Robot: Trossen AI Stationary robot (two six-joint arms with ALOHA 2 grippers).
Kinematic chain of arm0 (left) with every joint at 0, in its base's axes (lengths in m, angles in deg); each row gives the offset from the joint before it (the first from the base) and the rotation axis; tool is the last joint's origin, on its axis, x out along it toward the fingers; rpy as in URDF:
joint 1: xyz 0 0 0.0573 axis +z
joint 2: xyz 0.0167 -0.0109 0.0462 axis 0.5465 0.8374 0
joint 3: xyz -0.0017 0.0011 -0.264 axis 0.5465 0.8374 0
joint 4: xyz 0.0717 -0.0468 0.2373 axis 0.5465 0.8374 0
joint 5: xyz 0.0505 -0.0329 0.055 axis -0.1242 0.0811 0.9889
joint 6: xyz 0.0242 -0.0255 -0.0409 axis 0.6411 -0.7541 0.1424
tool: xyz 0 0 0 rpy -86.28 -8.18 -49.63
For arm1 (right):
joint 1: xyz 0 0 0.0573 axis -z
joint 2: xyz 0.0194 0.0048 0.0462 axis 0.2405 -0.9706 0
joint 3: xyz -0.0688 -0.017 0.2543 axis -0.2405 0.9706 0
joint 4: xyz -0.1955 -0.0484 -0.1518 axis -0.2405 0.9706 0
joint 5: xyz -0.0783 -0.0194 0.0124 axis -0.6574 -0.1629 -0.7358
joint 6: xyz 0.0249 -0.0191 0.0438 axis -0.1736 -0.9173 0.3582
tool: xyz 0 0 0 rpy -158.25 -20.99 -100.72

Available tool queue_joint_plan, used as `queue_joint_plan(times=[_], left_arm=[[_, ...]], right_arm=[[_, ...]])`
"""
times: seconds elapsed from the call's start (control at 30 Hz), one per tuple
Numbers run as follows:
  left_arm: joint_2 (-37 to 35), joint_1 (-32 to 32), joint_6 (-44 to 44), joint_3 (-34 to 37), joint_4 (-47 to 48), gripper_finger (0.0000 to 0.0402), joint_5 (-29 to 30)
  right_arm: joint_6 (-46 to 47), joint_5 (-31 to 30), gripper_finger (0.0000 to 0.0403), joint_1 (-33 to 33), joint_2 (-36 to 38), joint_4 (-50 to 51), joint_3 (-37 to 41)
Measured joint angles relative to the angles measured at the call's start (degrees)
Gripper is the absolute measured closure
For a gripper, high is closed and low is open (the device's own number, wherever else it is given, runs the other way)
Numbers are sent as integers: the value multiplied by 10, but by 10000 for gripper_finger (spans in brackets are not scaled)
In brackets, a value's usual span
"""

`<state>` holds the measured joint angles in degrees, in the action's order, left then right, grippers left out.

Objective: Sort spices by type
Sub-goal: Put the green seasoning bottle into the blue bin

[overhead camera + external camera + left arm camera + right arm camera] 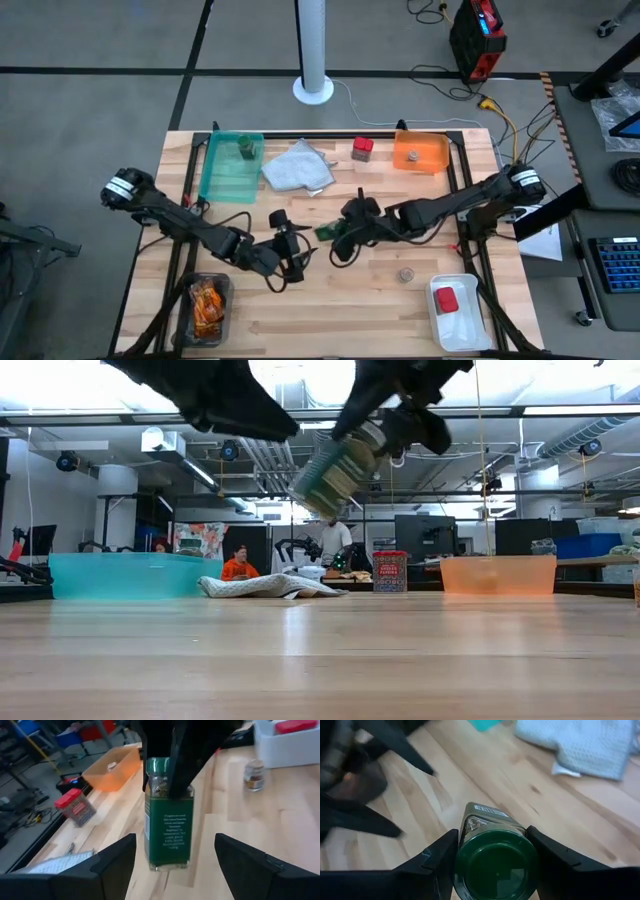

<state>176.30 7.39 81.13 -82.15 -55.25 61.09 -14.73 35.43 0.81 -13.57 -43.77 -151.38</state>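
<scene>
Pale wooden planks form the tabletop (330, 300), which stands on a grey floor, with a workshop room and a seated person in orange visible beyond its far edge. Near the tabletop's middle, the right gripper (492, 855) has its two dark fingers closed on the dark green cap of a square glass spice jar with a green label (167, 812), and the low view shows the jar lifted clear of the wood and tilted. The left gripper (172, 852) is just beside it, its jaws open and pointing toward the jar's lower body without touching it.

Along the far edge lie a teal plastic tray (230, 165) holding another green-capped jar (246, 150), a crumpled pale grey cloth (297, 167), a red boxy container (362, 149) and an orange tray (421, 153). A tiny grey round jar (406, 273) stands alone toward the near right corner, close to a white tray (460, 310) with a red container (446, 300) inside. At the near left corner a clear bin (205, 308) holds orange-brown shiny packets (207, 303).
</scene>
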Motion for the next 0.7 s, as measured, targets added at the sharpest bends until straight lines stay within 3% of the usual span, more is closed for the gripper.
queue_joint_plan(times=[0.43, 0.7], left_arm=[[48, 24, 2, 0, -1, 126, 15], [58, 24, 15, 0, -8, 217, 29]], right_arm=[[-55, 3, 210, -3, -11, -112, 0], [-57, 0, 210, -2, -12, -111, 0]])
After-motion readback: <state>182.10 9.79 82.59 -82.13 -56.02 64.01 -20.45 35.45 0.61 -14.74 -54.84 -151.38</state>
